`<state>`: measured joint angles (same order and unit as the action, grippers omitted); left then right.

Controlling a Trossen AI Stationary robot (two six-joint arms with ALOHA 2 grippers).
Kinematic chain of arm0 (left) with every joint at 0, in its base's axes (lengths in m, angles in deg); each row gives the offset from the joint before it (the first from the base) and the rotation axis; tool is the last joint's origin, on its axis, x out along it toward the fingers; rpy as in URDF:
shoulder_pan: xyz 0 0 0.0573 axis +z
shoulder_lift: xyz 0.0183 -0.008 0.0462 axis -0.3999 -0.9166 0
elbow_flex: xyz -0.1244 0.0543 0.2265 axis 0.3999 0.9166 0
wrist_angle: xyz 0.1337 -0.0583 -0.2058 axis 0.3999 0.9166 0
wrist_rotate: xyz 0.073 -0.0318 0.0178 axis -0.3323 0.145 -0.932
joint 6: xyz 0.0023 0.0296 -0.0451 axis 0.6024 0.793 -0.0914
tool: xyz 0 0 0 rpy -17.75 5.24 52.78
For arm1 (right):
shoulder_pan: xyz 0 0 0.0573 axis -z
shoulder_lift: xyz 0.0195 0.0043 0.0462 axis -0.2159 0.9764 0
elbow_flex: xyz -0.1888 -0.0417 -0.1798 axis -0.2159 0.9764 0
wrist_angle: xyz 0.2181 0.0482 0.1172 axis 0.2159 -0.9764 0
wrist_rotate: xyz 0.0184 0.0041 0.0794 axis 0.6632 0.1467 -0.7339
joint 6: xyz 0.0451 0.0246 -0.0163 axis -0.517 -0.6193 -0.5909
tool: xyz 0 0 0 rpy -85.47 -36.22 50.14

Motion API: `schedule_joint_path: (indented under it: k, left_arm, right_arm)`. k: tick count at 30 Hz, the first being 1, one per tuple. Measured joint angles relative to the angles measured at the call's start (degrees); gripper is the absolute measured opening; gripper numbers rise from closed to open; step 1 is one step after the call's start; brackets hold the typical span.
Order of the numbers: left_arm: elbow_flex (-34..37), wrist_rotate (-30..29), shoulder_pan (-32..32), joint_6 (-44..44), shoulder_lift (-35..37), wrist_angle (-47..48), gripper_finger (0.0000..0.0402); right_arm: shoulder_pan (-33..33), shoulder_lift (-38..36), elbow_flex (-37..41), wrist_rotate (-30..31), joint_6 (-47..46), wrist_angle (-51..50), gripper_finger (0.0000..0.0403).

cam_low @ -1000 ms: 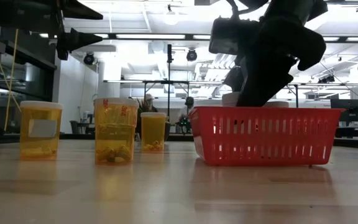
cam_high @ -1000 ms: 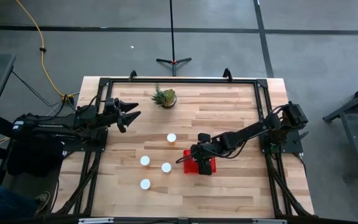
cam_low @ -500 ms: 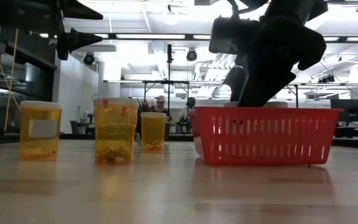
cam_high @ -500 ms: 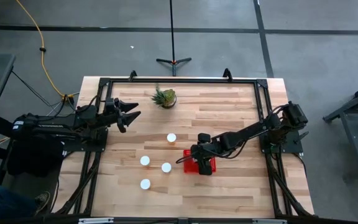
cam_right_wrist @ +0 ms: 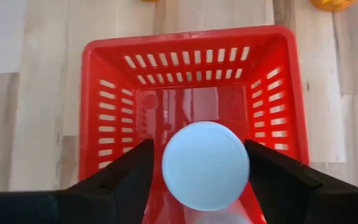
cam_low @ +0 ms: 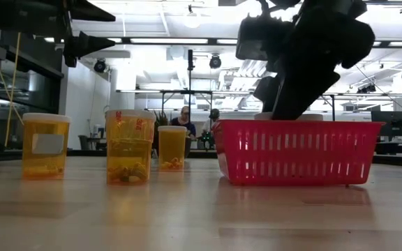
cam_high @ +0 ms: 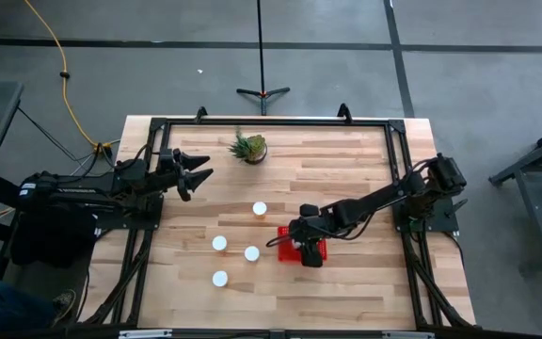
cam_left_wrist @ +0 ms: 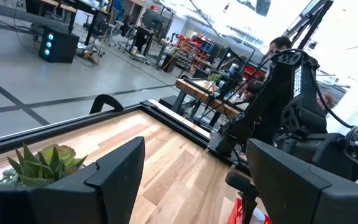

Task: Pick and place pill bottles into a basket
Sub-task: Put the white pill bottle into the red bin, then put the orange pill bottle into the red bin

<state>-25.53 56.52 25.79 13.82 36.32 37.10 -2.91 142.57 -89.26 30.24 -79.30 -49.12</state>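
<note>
The red basket stands right of the table's middle; it also shows in the low view and the right wrist view. My right gripper points down into it, open, with its fingers on either side of a white-capped pill bottle that stands inside the basket. A second cap shows beside it. Several more bottles, amber with white caps, stand on the table left of the basket. My left gripper hangs open and empty over the far left.
A small spiky green plant stands near the far edge. A black frame runs around the tabletop. In the low view the bottles stand in a loose row left of the basket. People show in the room behind.
In the low view the bottle's white cap has sunk from above the basket's rim to level with it. My right gripper has kept its height over the basket. The left arm has kept still.
</note>
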Motion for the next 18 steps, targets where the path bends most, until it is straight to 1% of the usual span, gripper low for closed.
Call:
schedule_joint_path:
  k: [7, 14, 18]
  left_arm:
    - [0.0, -0.02, 0.0, 0.0, 0.01, 0.0, 0.0314]
    - [0.0, -0.09, 0.0, 0.0, 0.01, 0.01, 0.0314]
    - [0.0, -0.22, 0.0, 0.0, 0.01, 0.02, 0.0314]
  right_arm:
    - [1.33, -1.78, -0.08, -2.78, -1.26, -0.4, 0.0239]
    - [3.2, -5.36, -0.11, -2.31, -1.18, -0.31, 0.0234]
    - [4.12, -6.39, -0.11, -1.18, -1.16, 1.88, 0.0234]
